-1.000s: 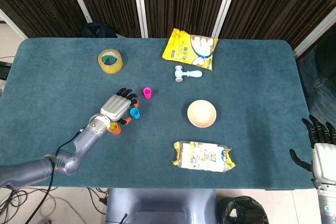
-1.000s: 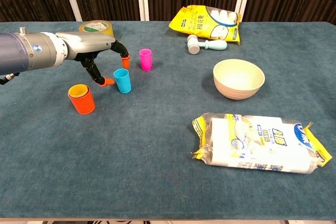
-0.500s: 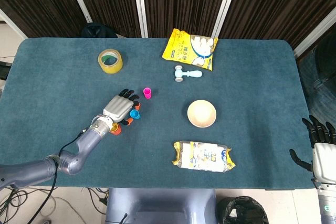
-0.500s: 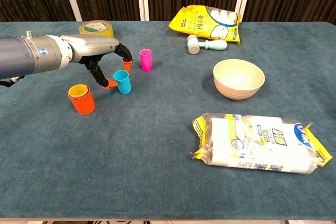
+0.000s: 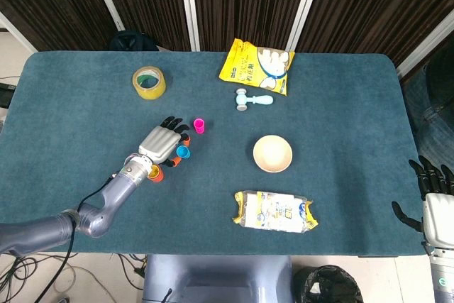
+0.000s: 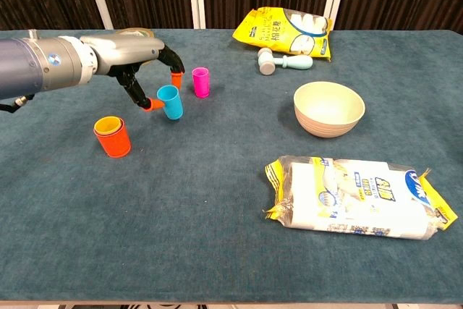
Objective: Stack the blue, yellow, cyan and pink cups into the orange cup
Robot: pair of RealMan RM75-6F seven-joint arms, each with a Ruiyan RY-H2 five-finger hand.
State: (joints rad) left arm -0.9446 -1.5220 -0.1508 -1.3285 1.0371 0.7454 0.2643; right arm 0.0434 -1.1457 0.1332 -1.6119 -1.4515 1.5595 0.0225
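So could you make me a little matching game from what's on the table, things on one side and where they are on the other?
Things:
1. cyan cup
2. orange cup
3. pink cup
4. bowl

Places or states:
a. stands alone, just right of the left hand's fingertips
b. has a yellow cup nested inside
c. empty, right of all the cups
d. at the left hand's fingers

Pairs: 1-d, 2-b, 3-a, 4-c

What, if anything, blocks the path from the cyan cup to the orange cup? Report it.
Nothing visible does. The left robot hand is at the cyan cup, and only bare table lies between it and the orange cup. The pink cup stands on the far side.
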